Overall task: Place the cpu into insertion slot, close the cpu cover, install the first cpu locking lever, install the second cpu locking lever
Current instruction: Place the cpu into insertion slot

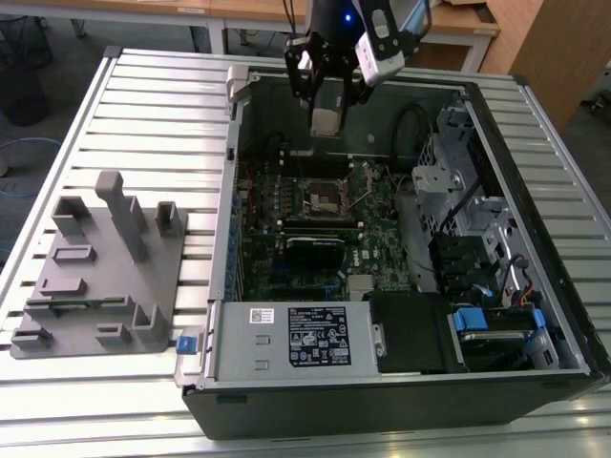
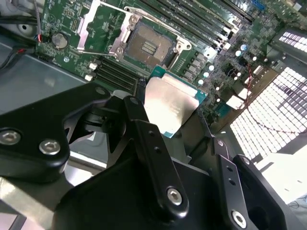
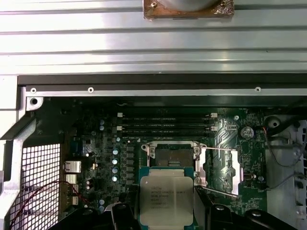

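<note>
My gripper (image 1: pixel 326 103) hangs over the open computer case (image 1: pixel 401 382), shut on the cpu (image 1: pixel 326 120), a flat square chip with a dull silver top. In both wrist views the cpu (image 2: pixel 170 108) (image 3: pixel 166 196) sits between the black fingers (image 2: pixel 144 139) (image 3: pixel 120 214), above the motherboard and a little off to one side of the insertion slot (image 2: pixel 146 48) (image 3: pixel 170 155) (image 1: pixel 325 200). The slot's dark centre is bare. The cpu cover (image 3: pixel 221 170) (image 2: pixel 98 24) is swung open beside the slot, with thin wire levers (image 3: pixel 218 149) raised along it.
A black ribbed card (image 1: pixel 315 250) lies just in front of the slot, memory slots (image 3: pixel 165 124) behind it. A power supply (image 1: pixel 286 339) and drive cage (image 1: pixel 453 181) fill the case's near and right sides. A grey fixture plate (image 1: pixel 95 267) rests on the slatted table (image 1: pixel 143 114).
</note>
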Action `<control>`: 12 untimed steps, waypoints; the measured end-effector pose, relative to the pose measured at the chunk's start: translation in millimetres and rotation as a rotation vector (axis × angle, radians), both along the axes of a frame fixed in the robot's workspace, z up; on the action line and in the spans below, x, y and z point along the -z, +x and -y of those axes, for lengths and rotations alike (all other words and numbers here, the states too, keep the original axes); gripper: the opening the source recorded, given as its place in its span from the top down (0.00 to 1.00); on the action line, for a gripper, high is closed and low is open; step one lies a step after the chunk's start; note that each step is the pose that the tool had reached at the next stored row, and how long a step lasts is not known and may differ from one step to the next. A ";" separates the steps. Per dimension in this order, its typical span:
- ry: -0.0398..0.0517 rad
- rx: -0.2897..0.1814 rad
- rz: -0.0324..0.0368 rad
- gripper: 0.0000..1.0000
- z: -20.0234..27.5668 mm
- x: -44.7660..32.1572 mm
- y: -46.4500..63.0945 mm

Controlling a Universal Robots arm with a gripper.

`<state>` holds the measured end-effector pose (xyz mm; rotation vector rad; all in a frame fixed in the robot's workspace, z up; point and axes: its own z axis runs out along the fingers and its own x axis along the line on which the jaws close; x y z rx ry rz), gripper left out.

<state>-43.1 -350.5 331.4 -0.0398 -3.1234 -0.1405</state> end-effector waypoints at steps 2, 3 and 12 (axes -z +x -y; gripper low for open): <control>-0.0002 0.000 -0.0001 0.46 0.0 2.6 0.0; -0.0002 0.000 -0.0001 0.46 0.0 3.8 0.0; 0.0000 0.000 0.0000 0.46 0.0 6.7 0.0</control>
